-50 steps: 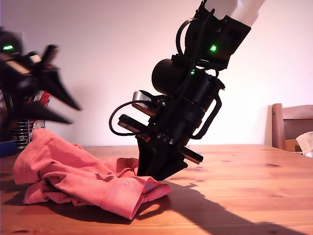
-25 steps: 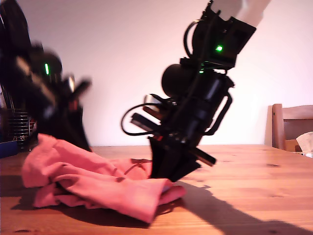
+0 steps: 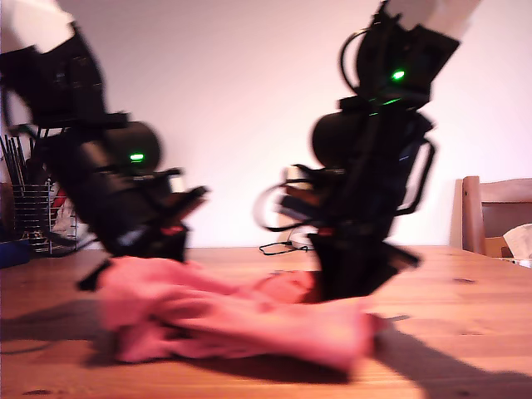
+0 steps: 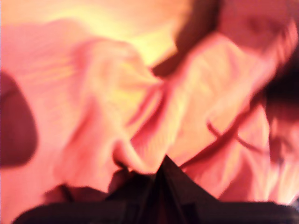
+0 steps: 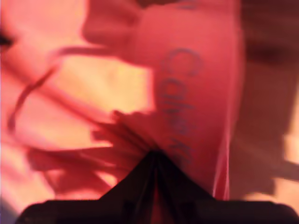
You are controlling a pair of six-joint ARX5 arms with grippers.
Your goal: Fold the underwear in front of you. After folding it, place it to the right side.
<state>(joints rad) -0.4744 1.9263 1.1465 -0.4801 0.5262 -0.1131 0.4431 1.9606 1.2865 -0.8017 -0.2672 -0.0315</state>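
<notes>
The coral-red underwear point(image 3: 249, 324) lies stretched low across the wooden table point(image 3: 465, 332), blurred by motion. My first gripper point(image 3: 145, 256) is down on its end at the exterior view's left. In the first wrist view its fingertips point(image 4: 163, 161) meet in a point with bunched underwear point(image 4: 117, 93) gathered at them. My second gripper point(image 3: 349, 291) presses into the underwear's other end, at the exterior view's right. The second wrist view shows this gripper point(image 5: 153, 154) shut on a pleat of cloth beside the paler waistband point(image 5: 187, 93) with grey lettering.
A wire rack point(image 3: 33, 216) with dark utensils and a blue object point(image 3: 12, 252) stand at the exterior view's far left. A wooden chair point(image 3: 495, 212) and something white point(image 3: 519, 241) are at its right edge. A thin cable point(image 3: 283, 247) lies behind the underwear.
The first arm has dropped from mid-air onto the cloth's end. The second arm has moved toward the exterior view's right, and the heap has been drawn out longer and flatter.
</notes>
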